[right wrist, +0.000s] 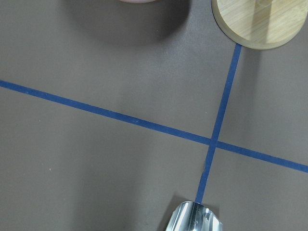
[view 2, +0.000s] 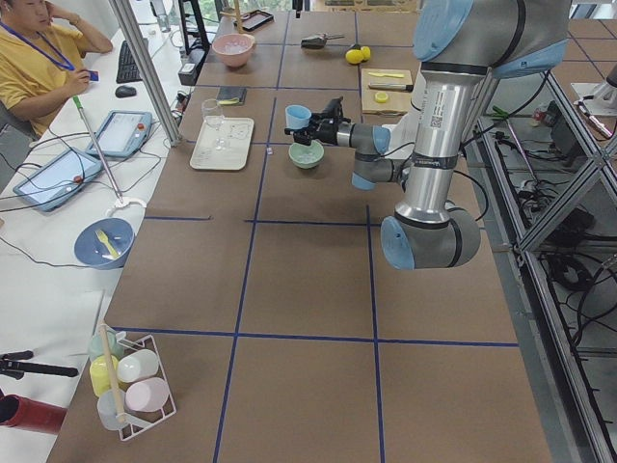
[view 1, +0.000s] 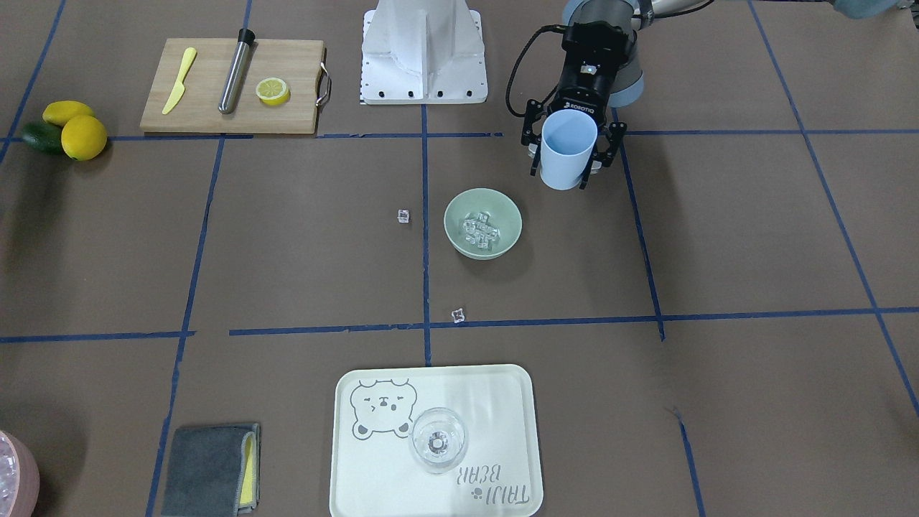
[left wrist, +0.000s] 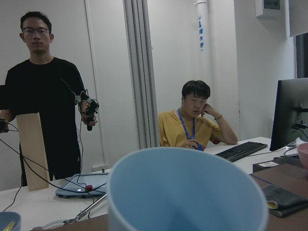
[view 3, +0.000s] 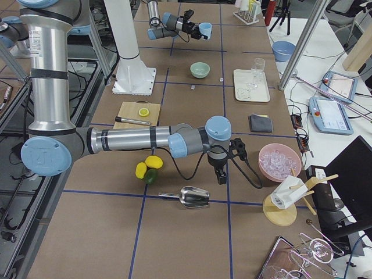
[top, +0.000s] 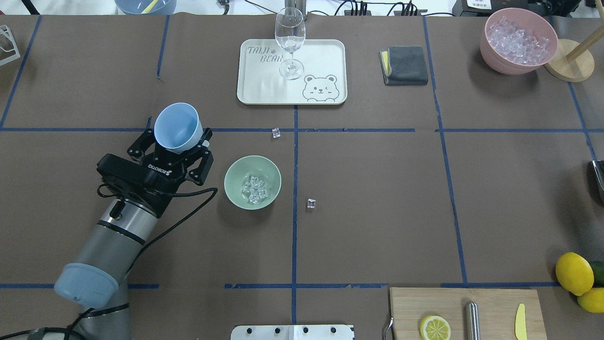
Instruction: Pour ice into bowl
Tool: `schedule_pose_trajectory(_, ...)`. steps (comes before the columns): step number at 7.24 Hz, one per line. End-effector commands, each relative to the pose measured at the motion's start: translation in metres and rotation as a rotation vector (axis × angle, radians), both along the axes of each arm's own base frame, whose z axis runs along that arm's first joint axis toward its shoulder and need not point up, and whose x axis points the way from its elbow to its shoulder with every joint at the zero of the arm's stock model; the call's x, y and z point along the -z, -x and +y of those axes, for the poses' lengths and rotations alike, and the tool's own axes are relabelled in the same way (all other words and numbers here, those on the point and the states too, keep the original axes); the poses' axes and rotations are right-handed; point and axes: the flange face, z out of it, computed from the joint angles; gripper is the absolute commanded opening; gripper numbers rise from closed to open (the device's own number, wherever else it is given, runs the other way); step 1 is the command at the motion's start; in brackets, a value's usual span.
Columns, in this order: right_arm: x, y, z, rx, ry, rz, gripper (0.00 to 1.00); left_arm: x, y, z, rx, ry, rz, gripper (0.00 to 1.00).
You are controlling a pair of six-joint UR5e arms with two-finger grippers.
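Overhead exterior, not left wrist-mounted: ice [top: 255, 189] in bowl [top: 231, 175]

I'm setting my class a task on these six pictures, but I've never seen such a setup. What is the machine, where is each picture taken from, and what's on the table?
It is a robot with two arms at a table. Four fixed cameras look from behind it, across the table and each end; two more sit on its wrists. The left gripper holds a blue cup, mouth up and seemingly empty, near a green bowl with ice in it. Two cubes lie loose on the table. Farther off are a tray with a glass, a cloth, a pink bowl of ice and a cutting board. The right gripper hangs by a metal scoop; whether it is open cannot be told.
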Motion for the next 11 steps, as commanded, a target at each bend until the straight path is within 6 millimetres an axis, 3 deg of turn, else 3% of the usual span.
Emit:
schedule_pose_trajectory(1, -0.002, -0.001, 0.002, -0.003, -0.003, -0.003, 1.0, -0.068, 0.052, -0.032, -0.043, 0.057, -0.051, 0.0)
schedule_pose_trajectory(3, -0.002, -0.001, 0.004, -0.007, 0.003, -0.005, 1.0, -0.124, 0.111, -0.057, -0.046, 0.125, -0.108, 0.0)
schedule_pose_trajectory(5, -0.001, -0.001, 0.004, -0.009, 0.001, -0.006, 1.0, -0.174, 0.149, -0.055, -0.013, 0.25, -0.017, 0.0)
schedule_pose_trajectory(7, 0.0, -0.001, 0.004, -0.009, -0.001, -0.007, 1.0, -0.215, 0.174, -0.047, 0.015, 0.308, -0.043, 0.0)
schedule_pose_trajectory(9, 0.001, -0.001, 0.004, -0.009, -0.002, -0.007, 1.0, -0.287, 0.185, -0.042, 0.027, 0.354, 0.048, 0.0)
schedule_pose_trajectory(10, 0.003, -0.001, 0.004, -0.009, -0.007, -0.007, 1.0, -0.302, 0.193, -0.041, 0.082, 0.337, 0.057, 0.0)
schedule_pose_trajectory(11, 0.003, -0.001, 0.004, -0.008, -0.008, -0.007, 1.0, -0.303, 0.197, -0.044, 0.164, 0.321, 0.06, 0.0)
